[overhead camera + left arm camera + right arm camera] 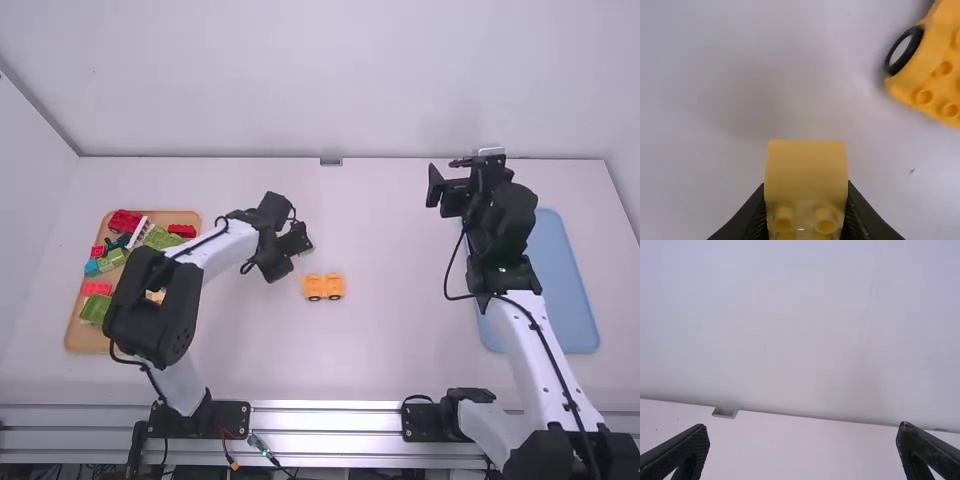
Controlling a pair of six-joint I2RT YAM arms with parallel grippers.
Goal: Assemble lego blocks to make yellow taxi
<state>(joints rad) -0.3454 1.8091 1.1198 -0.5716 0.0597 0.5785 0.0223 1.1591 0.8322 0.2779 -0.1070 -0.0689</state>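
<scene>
Yellow block (806, 170) sits pinched in left tool (289, 254), near wheeled base (323, 286).

Holding the left gripper (290, 250) pointed down, with fingers (755, 217) drawn in to a narrow gap. Bent at the black elbow joint (155, 310), behind and left of it. Holding the right gripper (458, 178) forward, well apart rightward, with fingers (682, 450) spread wide, ahead of a white forearm link (535, 345).
</scene>
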